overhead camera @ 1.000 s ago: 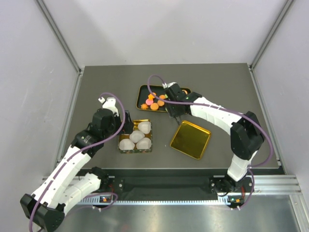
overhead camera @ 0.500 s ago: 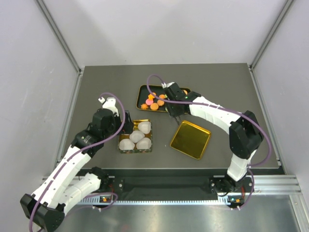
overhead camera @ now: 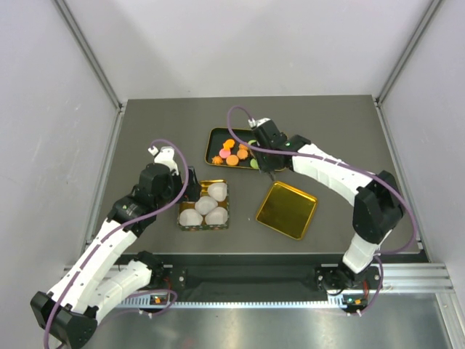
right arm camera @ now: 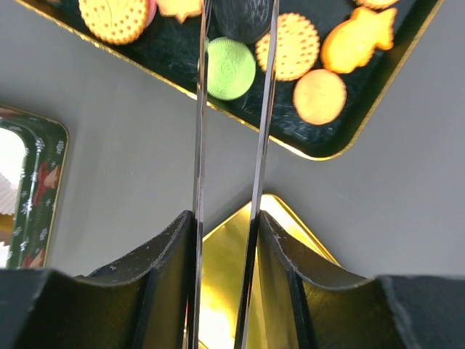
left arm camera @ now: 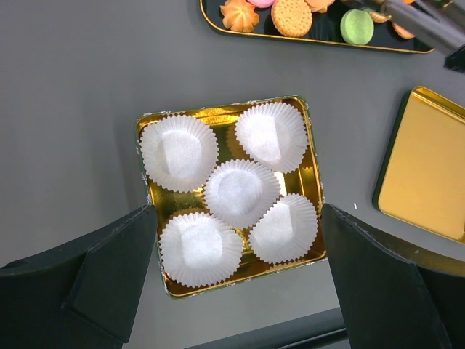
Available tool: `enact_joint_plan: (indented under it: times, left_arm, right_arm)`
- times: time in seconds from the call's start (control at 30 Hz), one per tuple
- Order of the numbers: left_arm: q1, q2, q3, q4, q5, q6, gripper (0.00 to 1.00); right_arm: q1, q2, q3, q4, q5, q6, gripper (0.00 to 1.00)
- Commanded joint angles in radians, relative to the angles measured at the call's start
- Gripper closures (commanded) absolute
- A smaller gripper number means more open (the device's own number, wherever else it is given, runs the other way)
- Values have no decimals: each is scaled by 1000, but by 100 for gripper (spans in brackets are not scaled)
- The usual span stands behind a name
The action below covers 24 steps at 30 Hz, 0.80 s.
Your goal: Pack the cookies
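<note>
Now, step: you are picking 1 of the cookies (right arm camera: 316, 94) from the black tray (right arm camera: 174, 52); the 5 paper cups (left arm camera: 240, 193) in the tin (left arm camera: 143, 171) look empty.
Right gripper (right arm camera: 236, 22): narrow, its thin fingers (right arm camera: 197, 145) flank a dark cookie (right arm camera: 243, 18); you cannot tell if they pinch it.
Left gripper (left arm camera: 236, 225): wide, holding nothing, above the tin.
Next move: probably you need a gentle squeeze, a level lift, then a carry to 1 cup.
Hidden: the right fingertips are cut off by the frame edge.
</note>
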Motion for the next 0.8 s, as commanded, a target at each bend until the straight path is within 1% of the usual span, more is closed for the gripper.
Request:
enact_joint_plan:
  times: [0.0,0.33,0.53,0.63,0.77]
  left_arm:
    - [3,-1,-3,18,-4,-2,1]
    - [3,2,-2,18,-2,-2,1]
    - [3,1,-1,17,-10,-4,1]
    - [3,1,4,15,-11,-4,1]
    - [3,4,42,7,-58,-5,1]
  right_arm:
    - [-19,-95,20,4,16,-1,65]
    - [-38,-111,7,1,7,1,66]
    - [-35,-129,16,-1,-58,1,69]
    - [-23,-155,19,1,-89,5,69]
    - [14,-186,28,-2,-145,18,69]
